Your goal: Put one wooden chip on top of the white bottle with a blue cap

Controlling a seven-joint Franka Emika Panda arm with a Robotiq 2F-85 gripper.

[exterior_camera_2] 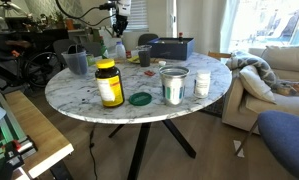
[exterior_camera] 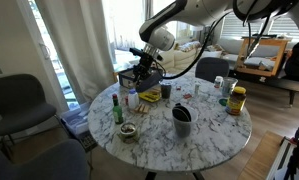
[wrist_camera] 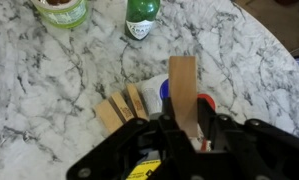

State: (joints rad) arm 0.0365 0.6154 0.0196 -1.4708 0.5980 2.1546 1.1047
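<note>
Clamped on one wooden chip (wrist_camera: pixel 183 85), the gripper (wrist_camera: pixel 185 128) pinches its lower end, narrow edges between the jaws. At the left, spare chips (wrist_camera: pixel 119 108) lie fanned on the marble table (wrist_camera: pixel 49 70). Next comes the blue cap (wrist_camera: pixel 164 90), peeking out just beside the held chip. That chip looks light, stiff and thin, so it probably needs a flat, centred release on the small cap, or it may slide off.
</note>
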